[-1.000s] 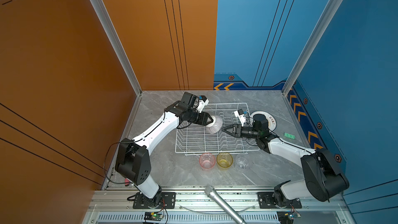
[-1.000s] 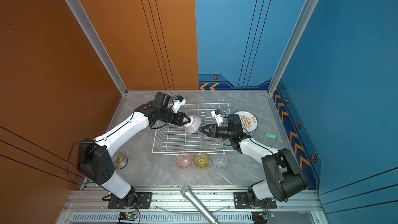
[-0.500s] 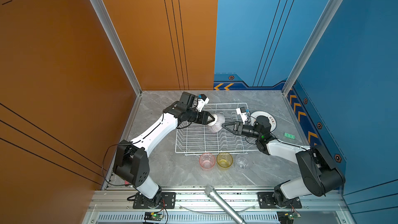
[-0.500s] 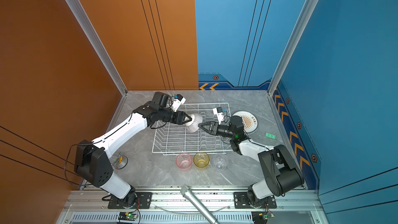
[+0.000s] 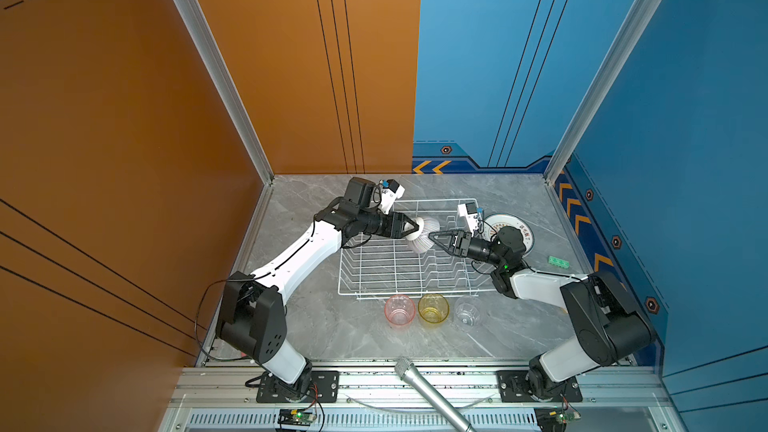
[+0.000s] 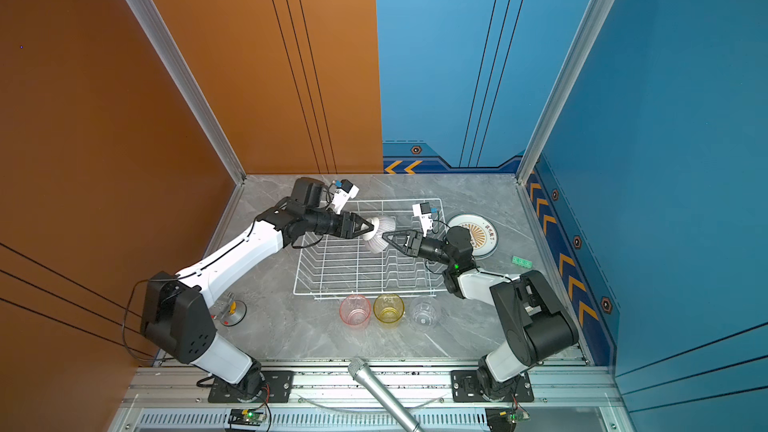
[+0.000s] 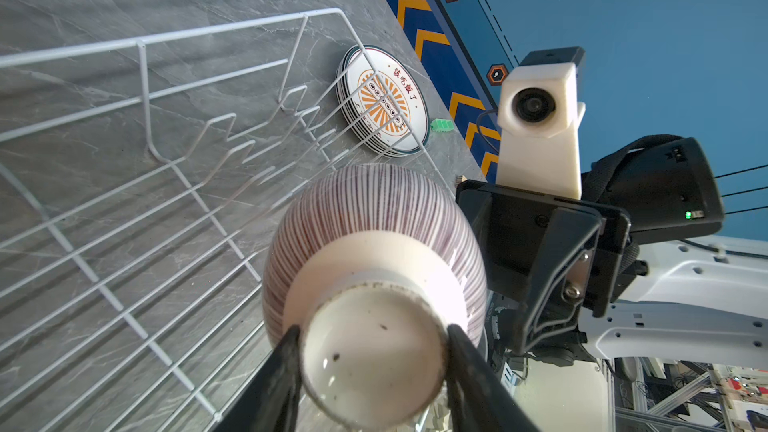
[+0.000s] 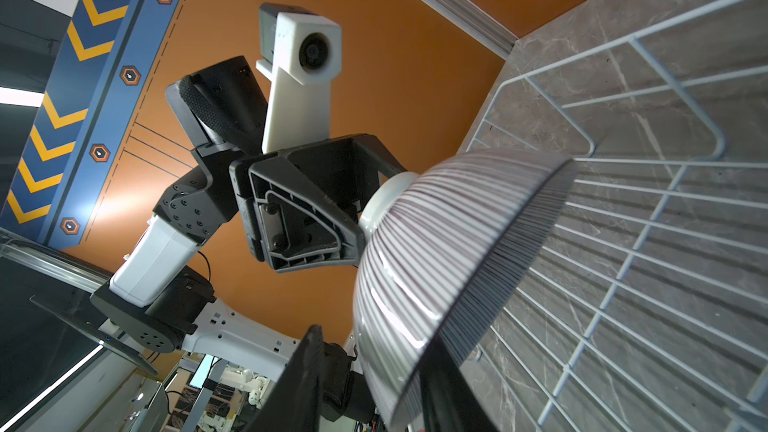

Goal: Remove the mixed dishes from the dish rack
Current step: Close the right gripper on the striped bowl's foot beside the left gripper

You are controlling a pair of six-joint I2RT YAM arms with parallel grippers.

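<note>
— Where's the striped bowl (image 7: 374, 209)?
— Held on its side above the middle of the dish rack (image 5: 376, 261). My left tool (image 5: 417, 228) is clamped on its foot ring; my right tool (image 5: 431, 236) stands apart, astride the rim. Glazed, brittle, likely slick: I'd pinch the wall there

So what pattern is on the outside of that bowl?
The bowl has fine dark stripes on white; clearest in the left wrist view.
</note>
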